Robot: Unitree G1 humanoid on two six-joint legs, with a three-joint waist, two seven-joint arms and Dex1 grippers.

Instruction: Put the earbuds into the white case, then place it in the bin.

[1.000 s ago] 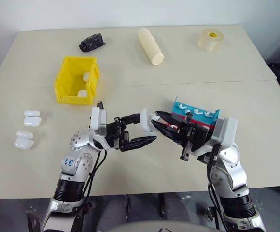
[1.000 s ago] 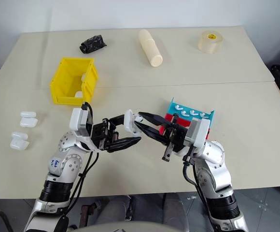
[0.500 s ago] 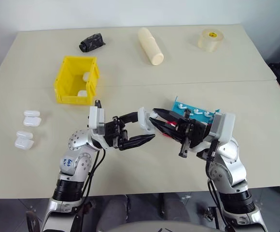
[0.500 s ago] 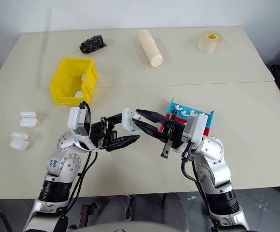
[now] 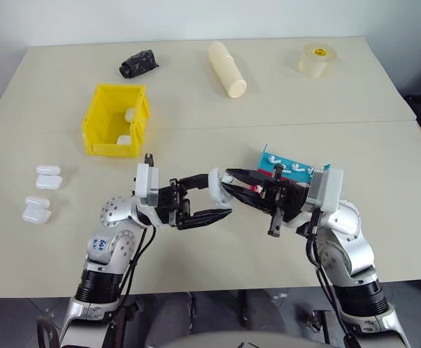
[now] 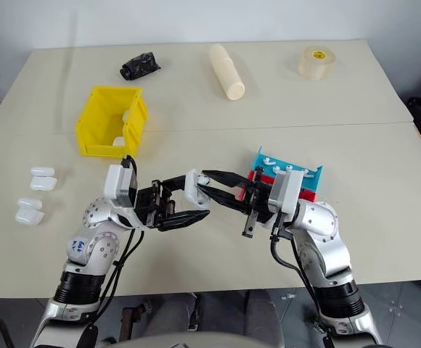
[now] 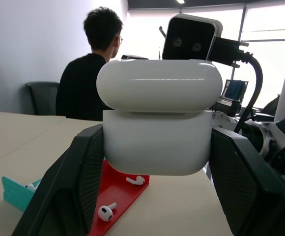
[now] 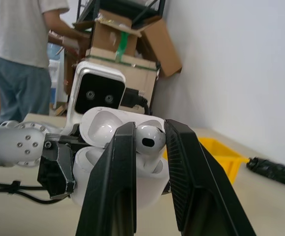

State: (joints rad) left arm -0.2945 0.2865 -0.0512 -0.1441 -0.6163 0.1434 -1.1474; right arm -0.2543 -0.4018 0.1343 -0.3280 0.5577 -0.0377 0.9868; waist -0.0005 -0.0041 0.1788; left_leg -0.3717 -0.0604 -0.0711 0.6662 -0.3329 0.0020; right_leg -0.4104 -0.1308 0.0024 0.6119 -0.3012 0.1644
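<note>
We are loading the white case [image 7: 158,130], which our left gripper [image 5: 212,200] is holding above the counter [image 5: 218,261], its fingers clamped on it, lid open. Our right gripper [image 8: 150,142] is pinching an earbud [image 8: 149,139] just over the open case; next we judge it needs lowering into a socket. The yellow bin [image 5: 114,121] is holding two white cases; the red-and-blue tray [image 6: 290,176] is holding more earbuds.
</note>
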